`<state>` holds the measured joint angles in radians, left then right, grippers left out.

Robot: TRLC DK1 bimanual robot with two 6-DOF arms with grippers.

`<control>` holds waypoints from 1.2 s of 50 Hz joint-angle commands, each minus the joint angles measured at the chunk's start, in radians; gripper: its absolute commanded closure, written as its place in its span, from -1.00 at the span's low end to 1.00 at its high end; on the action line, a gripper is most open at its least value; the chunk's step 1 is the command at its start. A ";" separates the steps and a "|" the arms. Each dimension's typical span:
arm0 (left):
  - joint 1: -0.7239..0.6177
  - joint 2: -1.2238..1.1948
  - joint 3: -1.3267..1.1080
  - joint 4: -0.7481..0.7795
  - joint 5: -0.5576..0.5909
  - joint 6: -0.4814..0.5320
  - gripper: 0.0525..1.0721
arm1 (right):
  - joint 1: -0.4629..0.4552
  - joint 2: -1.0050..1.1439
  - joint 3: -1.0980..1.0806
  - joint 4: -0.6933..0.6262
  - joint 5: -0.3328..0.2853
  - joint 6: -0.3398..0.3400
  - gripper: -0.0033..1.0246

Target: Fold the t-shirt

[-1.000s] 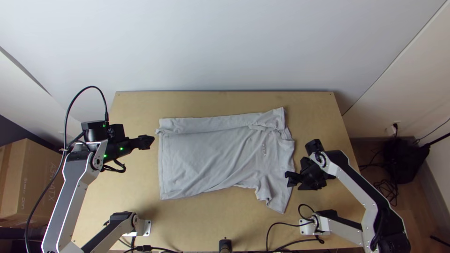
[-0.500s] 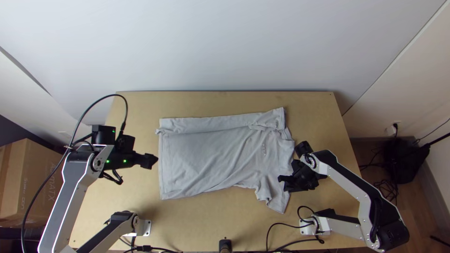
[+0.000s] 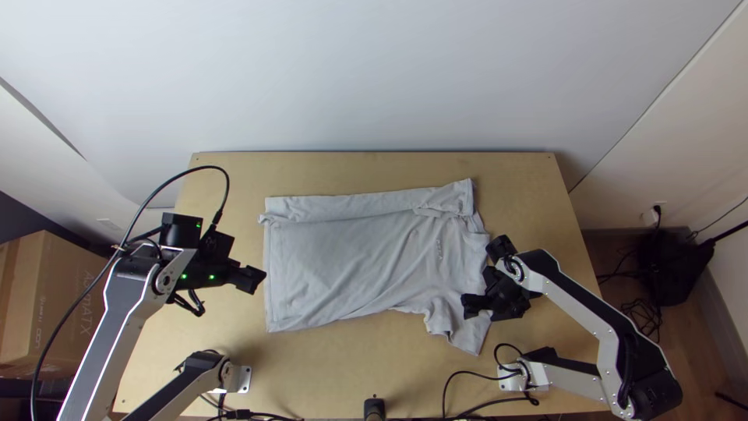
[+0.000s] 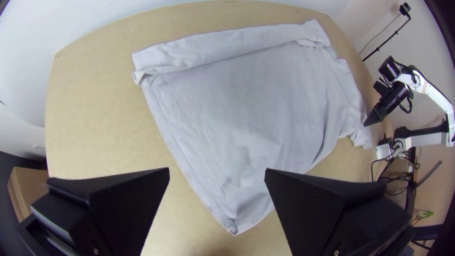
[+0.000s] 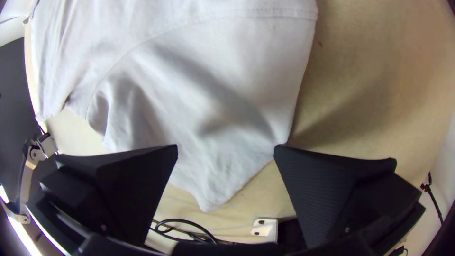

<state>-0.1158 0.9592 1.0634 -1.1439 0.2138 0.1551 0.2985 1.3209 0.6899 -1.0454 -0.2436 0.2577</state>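
My left gripper (image 4: pixel 216 169) is just outside the hem (image 3: pixel 269 273), near its middle in the top view, with its fingers spread wide and nothing held between them. The t-shirt (image 3: pixel 343 265) lies flat on the surface (image 3: pixel 312 374), hem towards my left arm and shoulders towards my right, with a few soft wrinkles across the body.

One part of the fold looks done: along the far side, a long strip (image 3: pixel 343 206) is turned in over the body from hem to shoulder, slightly bunched at both ends. The near side is still to do. Its hem corner (image 3: pixel 276 323) lies flat and unfolded, and farther right the near sleeve (image 3: pixel 463 331) sticks out towards the table's near edge, creased where it joins the body.

My right gripper (image 5: pixel 226 146) is at that sleeve, its fingers wide apart with cloth lying between them, not pinched. I judge the work to be in its early part. Next I would take the near sleeve and the near hem corner together and bring that side inward; after that, the shirt still needs folding across its length.
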 commanded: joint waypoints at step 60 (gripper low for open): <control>-0.354 0.174 -0.163 -0.234 -0.232 0.061 -0.90 | 0.042 -0.012 0.060 0.107 0.013 0.000 0.95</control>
<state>-0.4400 1.0851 0.9375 -1.3643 0.0105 0.1959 0.3336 1.3293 0.7132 -0.9253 -0.2283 0.2611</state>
